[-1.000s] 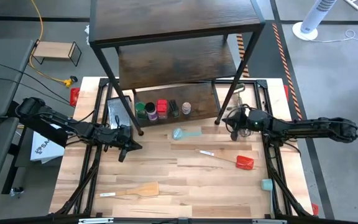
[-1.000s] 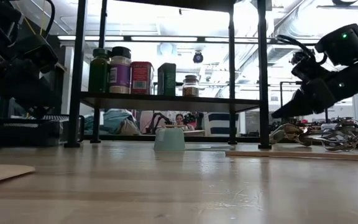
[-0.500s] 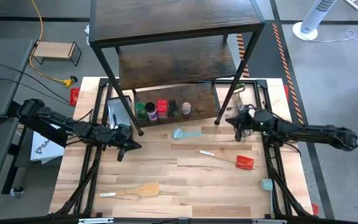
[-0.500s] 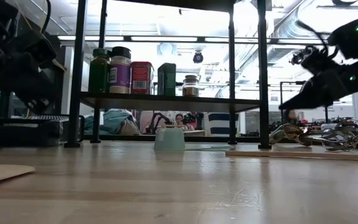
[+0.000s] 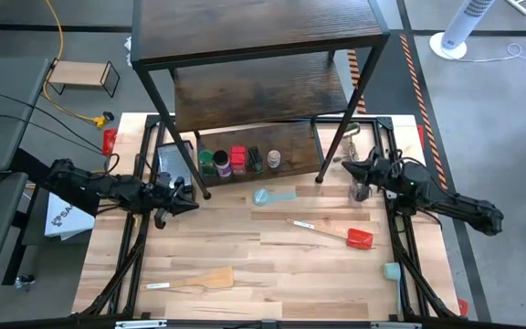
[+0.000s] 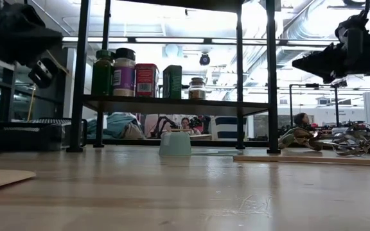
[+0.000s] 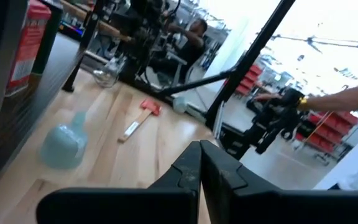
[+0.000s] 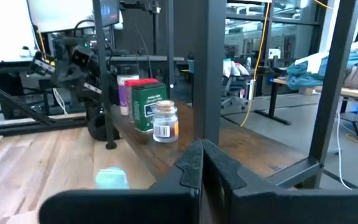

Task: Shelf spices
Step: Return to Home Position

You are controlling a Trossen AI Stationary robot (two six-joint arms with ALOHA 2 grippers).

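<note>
The shelf (image 5: 254, 27) of dark boards in a black frame stands at the table's far side. Its lowest board (image 6: 172, 102) carries the spices in a row: a green-lidded jar (image 5: 206, 163), a dark-lidded jar with a pale label (image 5: 223, 165), a red one (image 5: 237, 159), a dark one (image 5: 256, 160) and a tiny pale one (image 5: 273, 160). My left gripper (image 5: 190, 203) hangs shut above the table, left of the shelf's front left leg. My right gripper (image 5: 347, 164) hangs shut beside the front right leg. In both wrist views the fingers meet, left (image 7: 201, 155) and right (image 8: 202, 152), with nothing between them.
A pale teal scoop (image 5: 263, 196) lies in front of the shelf. A red spatula (image 5: 358, 238) sits right of centre, a wooden spatula (image 5: 210, 278) near the front edge and a wire whisk (image 6: 355, 138) at the right. The small pale-wood rack (image 5: 82, 76) stands off the table, far left.
Both grippers have risen from near the table top, staying shut. The left one has drawn slightly back toward the table's left and far side. The right one has moved a little toward the right and far edge, and its arm has folded closer to the table.
</note>
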